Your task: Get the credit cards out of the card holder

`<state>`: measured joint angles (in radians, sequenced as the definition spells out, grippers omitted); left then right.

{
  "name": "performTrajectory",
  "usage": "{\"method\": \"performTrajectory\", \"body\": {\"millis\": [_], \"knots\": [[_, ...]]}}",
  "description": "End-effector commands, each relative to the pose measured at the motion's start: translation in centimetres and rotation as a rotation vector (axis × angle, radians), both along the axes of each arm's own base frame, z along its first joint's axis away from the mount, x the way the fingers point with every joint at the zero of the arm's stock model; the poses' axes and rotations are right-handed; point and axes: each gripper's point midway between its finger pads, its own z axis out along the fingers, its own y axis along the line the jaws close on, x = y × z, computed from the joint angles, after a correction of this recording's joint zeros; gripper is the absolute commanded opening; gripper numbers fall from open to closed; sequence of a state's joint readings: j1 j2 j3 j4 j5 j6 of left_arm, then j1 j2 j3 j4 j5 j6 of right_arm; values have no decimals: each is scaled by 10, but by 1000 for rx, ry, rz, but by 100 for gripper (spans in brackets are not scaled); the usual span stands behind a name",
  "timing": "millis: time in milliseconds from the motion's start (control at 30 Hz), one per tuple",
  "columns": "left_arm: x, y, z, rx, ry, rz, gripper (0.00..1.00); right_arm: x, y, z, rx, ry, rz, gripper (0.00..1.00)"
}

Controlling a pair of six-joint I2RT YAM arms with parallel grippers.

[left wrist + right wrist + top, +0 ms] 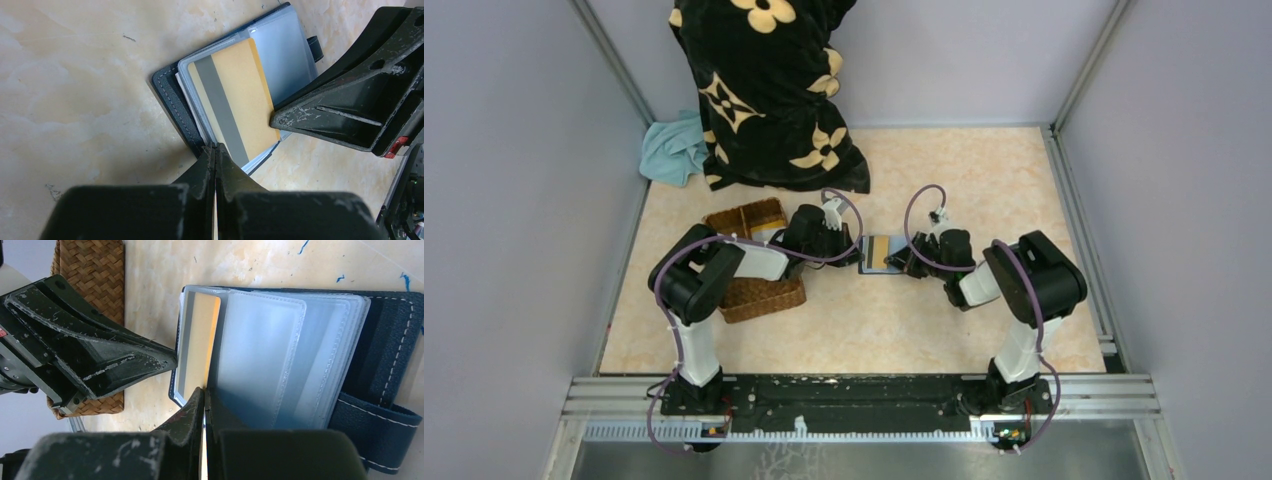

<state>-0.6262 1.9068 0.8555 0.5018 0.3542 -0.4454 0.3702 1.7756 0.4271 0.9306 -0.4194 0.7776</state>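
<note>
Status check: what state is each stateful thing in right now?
Holder: open, lying flat.
Card: inside holder, stripe side up.
Left gripper: shut, tip at holder's edge.
Right gripper: shut, tip at card.
Basket: upright, beside left gripper.

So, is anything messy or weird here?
Yes. A big black flowery blanket is heaped at the back of the table, with a crumpled blue cloth beside it. Small blue marks stain the table too.
</note>
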Motion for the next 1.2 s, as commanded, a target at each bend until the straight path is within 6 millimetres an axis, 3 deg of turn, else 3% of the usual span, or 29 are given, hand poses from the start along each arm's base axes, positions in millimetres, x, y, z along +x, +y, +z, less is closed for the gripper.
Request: {"method": "performTrajectory", "body": {"millis": [0,300,333,500,633,767,867,933,1033,1100,1167], "knots": [[-15,8,-31,74,82,-5,0,7,4,22,6,-80,10,0],[-15,8,-34,72,94,-4,0,10,-17,26,-17,-82,-43,0],[-16,8,-35,71,96,-6,0,12,-19,35,-13,-108,-49,0],[-16,8,-34,69,96,-5,0,14,-32,40,-45,-122,-87,0],[-16,8,-30,65,83,-8,0,16,-46,44,-58,-131,-134,0],[-18,2,-12,19,28,-58,2,15,-54,52,-87,-148,-157,0],[-16,-1,6,-3,-24,-75,24,12,-58,63,-99,-170,-160,0],[-15,-3,20,-19,-57,-92,50,9,-59,71,-108,-190,-154,0],[-15,-8,45,-58,-107,-125,77,0,-56,93,-103,-246,-109,0],[-16,-13,62,-89,-153,-162,86,-13,-46,102,-84,-264,-19,0],[-16,-15,75,-113,-195,-184,87,-23,-45,105,-82,-269,10,0]]}}
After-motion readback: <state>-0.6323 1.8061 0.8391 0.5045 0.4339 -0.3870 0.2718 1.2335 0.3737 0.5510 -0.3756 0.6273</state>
